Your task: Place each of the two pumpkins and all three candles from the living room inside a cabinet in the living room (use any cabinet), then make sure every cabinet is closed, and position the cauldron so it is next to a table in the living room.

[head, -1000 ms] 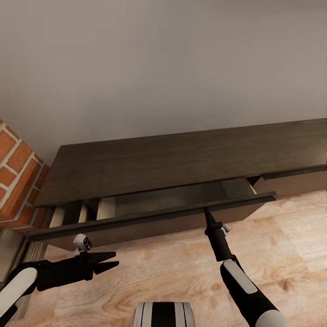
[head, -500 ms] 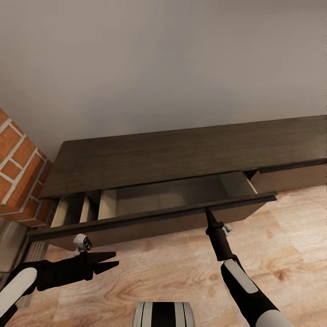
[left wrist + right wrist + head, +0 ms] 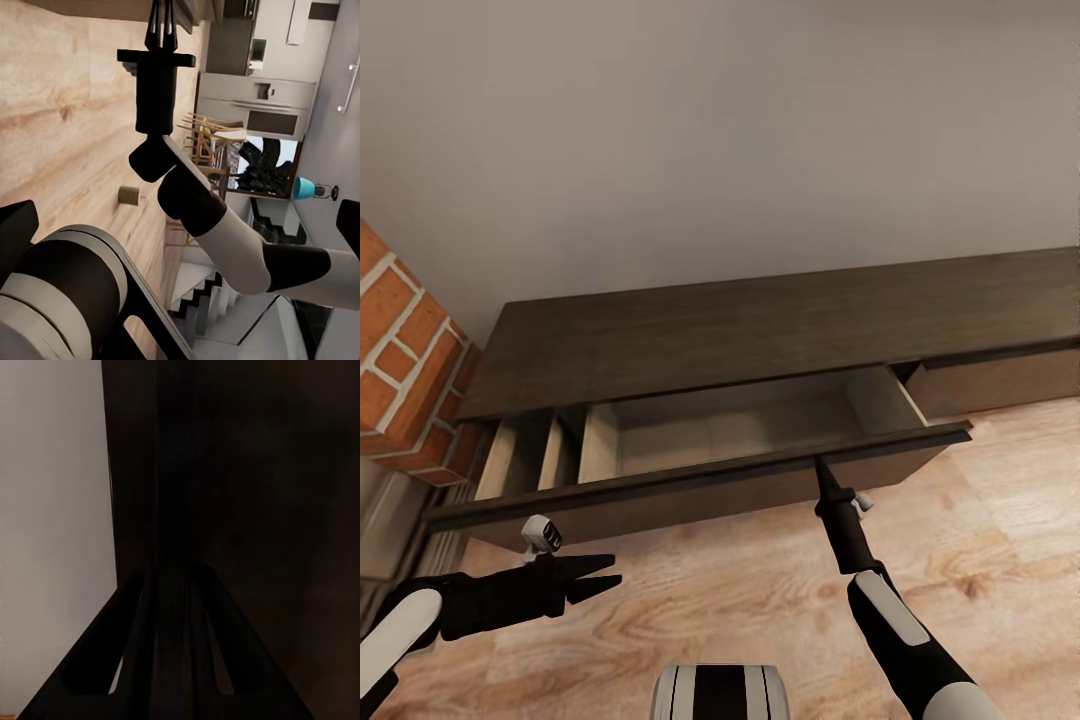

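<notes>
Two grippers face you: your right gripper (image 3: pixel 824 470) has its jaws closed together against the front lip of the cabinet (image 3: pixel 760 335)'s pulled-out drawer (image 3: pixel 740 425), while your left gripper (image 3: pixel 600 580), jaws parted and empty, hovers short of it.

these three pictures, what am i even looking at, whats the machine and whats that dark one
It is a simulated two-armed robot, seen by three cameras at one moment. The head camera looks down over both arms at a long dark-brown cabinet with one drawer pulled open; what shows of its inside looks empty. The right gripper has its tip at the drawer's front edge, apparently hooked there. The left gripper hovers open over the wood floor, holding nothing. The left wrist camera looks across at the right arm. The dark picture is the right wrist camera, pressed close to the drawer front.
</notes>
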